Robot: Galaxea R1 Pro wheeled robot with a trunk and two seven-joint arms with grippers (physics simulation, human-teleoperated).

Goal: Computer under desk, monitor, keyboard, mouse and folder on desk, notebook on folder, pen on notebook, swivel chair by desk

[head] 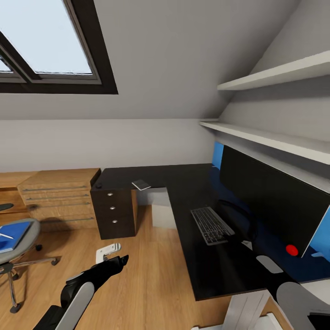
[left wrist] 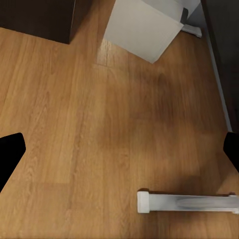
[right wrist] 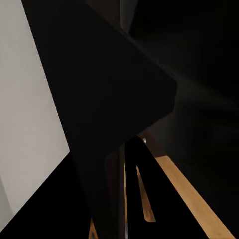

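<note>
From the head camera, the black desk (head: 183,183) bends like an L. One keyboard (head: 211,225) lies flat on it, just in front of the big black monitor (head: 270,201). One small grey notebook (head: 141,184) lies on the far part of the desk, well apart from the keyboard. Three round silver knobs sit on the black drawers (head: 112,211). A pale box under the desk is the computer (head: 162,208). At the left edge stands one swivel chair (head: 16,243), away from the desk, with the blue folder (head: 13,234) on its seat and a thin white pen (head: 6,236) on the folder. A light wood chest (head: 59,195) stands beside the drawers. The left gripper (head: 120,261) hangs over the wood floor (head: 151,275). I cannot tell from here how its fingers sit.

The left wrist camera looks down at the floor. Two black fingertips (left wrist: 10,152) sit far apart at the sides, holding nothing. It also shows the computer's (left wrist: 142,27) corner and one white desk foot (left wrist: 189,201).

The right wrist camera is very dark. It shows black shapes, a pale wall (right wrist: 27,124) and a bit of wood. I cannot tell how the right fingers sit.
</note>
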